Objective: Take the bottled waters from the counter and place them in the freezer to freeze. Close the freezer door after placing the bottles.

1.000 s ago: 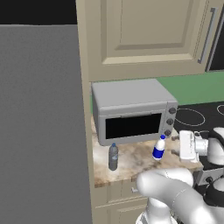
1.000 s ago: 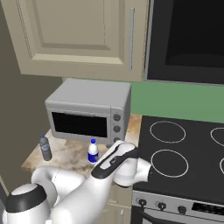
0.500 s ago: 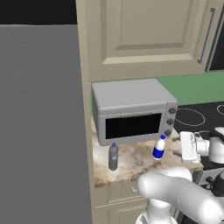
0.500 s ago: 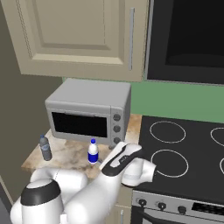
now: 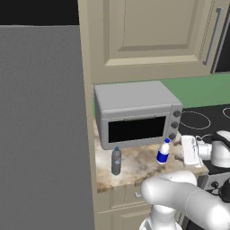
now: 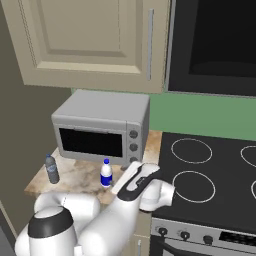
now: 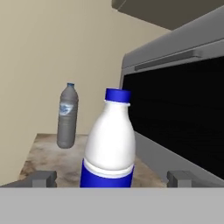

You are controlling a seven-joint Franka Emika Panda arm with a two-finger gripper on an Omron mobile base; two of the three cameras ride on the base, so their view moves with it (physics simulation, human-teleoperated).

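White bottle now stands just ahead of the spread fingers.

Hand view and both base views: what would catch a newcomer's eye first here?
The white bottle with blue cap and label looms close in the hand view, standing just ahead of the open gripper's two fingertips. Behind it, near the beige wall, the translucent grey bottle stands upright on the marbled counter. Both bottles stand in front of a grey toaster oven, beside the black stovetop.
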